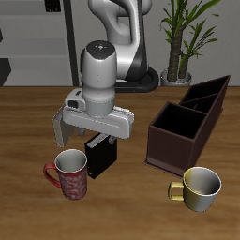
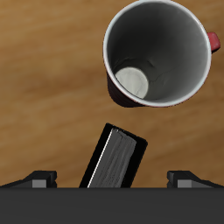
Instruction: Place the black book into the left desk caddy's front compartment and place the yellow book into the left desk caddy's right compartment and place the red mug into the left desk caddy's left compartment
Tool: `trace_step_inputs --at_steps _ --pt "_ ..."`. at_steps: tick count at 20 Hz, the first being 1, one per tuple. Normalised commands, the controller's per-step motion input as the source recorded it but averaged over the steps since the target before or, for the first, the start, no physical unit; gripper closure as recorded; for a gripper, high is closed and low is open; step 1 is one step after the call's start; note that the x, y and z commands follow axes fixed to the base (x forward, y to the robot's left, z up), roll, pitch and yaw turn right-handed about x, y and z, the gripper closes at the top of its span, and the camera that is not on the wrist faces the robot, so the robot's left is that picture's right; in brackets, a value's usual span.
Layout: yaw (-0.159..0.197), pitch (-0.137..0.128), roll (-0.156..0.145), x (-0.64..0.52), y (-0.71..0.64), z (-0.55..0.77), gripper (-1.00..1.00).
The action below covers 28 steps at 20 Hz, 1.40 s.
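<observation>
The black book (image 1: 100,157) stands upright on the table, its white page edges showing in the wrist view (image 2: 114,159). My gripper (image 1: 102,140) hangs open just above it, with one finger on each side and neither touching it (image 2: 112,180). Close beside the book, nearer the table's front edge, is the red mug (image 1: 70,174), upright with a grey inside (image 2: 157,52). The grey-tan yellow book (image 1: 62,127) stands upright behind the gripper's hand and is partly hidden. Off to the side, apart from the books, sits the dark brown left desk caddy (image 1: 174,142), with nothing seen inside it.
A pale yellow-cream mug (image 1: 200,187) stands in front of the caddy near the table's front edge. A potted plant (image 1: 183,37) stands behind the table, past the caddy's far end.
</observation>
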Motion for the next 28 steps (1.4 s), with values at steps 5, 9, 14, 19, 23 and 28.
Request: trace_step_inputs --at_steps 5,9,14,19,23,28 --pt "-0.013 0.06 -0.015 0.07 -0.1 -0.45 1.0" --pt "-0.036 0.017 -0.008 0.03 -0.12 -0.15 1.0" --pt "-0.011 -0.009 -0.024 -0.09 -0.09 0.07 1.0" --pt "0.017 -0.052 -0.008 -0.26 0.05 0.31 1.0" --pt "-0.01 -0.026 -0.037 -0.44 0.13 0.33 1.0" --pt "0.014 -0.038 0.0 -0.58 0.35 0.25 1.0"
